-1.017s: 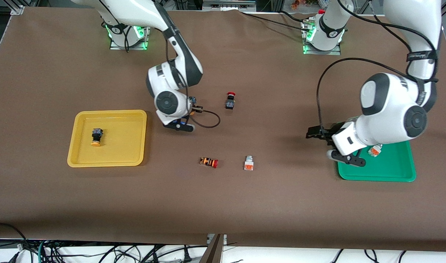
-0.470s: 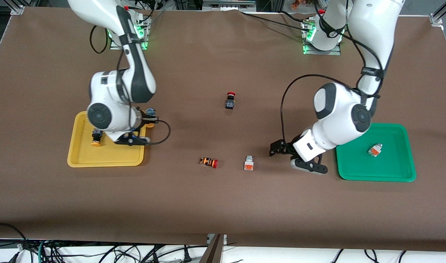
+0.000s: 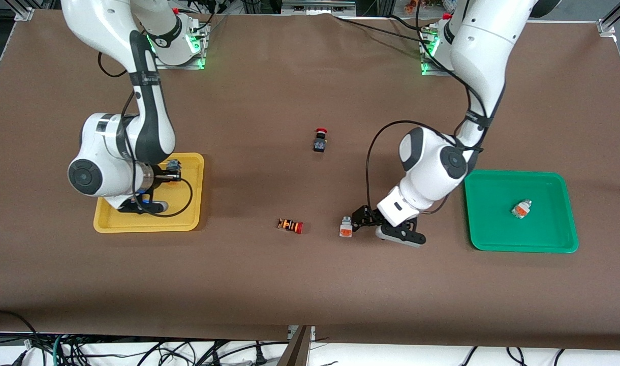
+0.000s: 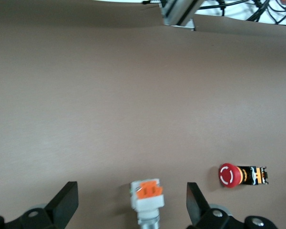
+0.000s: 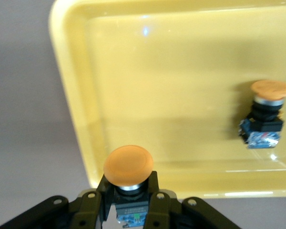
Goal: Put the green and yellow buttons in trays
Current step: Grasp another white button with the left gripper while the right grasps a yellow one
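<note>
Over the yellow tray (image 3: 195, 188) the right hand (image 5: 128, 200) pinches a yellow-capped button (image 5: 128, 166), while the left hand (image 4: 132, 205), spread wide, nears the white button (image 3: 345, 227) on the desk (image 3: 310, 284), probably light, rigid plastic, best gripped across its squarish body.

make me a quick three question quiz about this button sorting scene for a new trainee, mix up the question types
1. True or false: the right gripper is shut on a yellow-capped button over the yellow tray.
2. What lies between the open fingers of the left gripper? A) striped red-capped button B) white button C) nothing
3. Fill in: the green tray holds ___ white button(s).

Key: 1 true; 2 C; 3 one.
</note>
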{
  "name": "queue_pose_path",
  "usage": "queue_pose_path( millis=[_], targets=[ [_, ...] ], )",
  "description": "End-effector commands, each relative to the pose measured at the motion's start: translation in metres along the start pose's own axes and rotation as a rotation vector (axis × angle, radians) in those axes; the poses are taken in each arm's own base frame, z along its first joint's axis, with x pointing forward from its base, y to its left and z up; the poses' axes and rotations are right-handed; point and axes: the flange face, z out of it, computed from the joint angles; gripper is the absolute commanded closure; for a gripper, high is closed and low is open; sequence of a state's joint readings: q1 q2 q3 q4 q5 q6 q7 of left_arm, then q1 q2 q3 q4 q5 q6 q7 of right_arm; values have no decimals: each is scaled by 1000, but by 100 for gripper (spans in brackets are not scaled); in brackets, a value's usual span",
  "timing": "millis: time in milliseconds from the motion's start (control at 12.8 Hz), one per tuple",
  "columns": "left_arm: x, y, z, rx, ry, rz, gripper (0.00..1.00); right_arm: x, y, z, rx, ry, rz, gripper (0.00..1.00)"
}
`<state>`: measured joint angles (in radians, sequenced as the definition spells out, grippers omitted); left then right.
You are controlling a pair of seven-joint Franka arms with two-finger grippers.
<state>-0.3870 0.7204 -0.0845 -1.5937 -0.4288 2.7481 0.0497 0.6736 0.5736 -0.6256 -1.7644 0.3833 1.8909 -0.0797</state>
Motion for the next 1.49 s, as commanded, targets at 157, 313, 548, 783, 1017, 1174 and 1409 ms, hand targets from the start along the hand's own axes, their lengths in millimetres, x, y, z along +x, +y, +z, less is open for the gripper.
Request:
queue_pose_path(
  millis=[157, 313, 548, 783, 1017, 1174, 1409],
  targets=[
    [-39, 30, 60, 17, 114, 60, 0, 17, 11, 28, -53, 23, 8, 84],
    [-57, 32, 79, 27, 141, 75, 0, 18, 11, 39, -64, 8, 12, 84],
    [-61, 27, 83, 40, 147, 86, 0, 22, 13, 54, -81, -3, 16, 84],
    [-67, 20, 87, 60, 131, 115, 0, 25, 13, 60, -88, 6, 18, 84],
    [-73, 14, 91, 84, 114, 172, 41, 30, 15, 67, -95, 23, 24, 84],
    [-76, 11, 91, 88, 107, 172, 72, 31, 15, 71, -99, 28, 25, 83],
    [-72, 10, 88, 88, 111, 168, 82, 33, 14, 72, -102, 36, 23, 80]
  ],
)
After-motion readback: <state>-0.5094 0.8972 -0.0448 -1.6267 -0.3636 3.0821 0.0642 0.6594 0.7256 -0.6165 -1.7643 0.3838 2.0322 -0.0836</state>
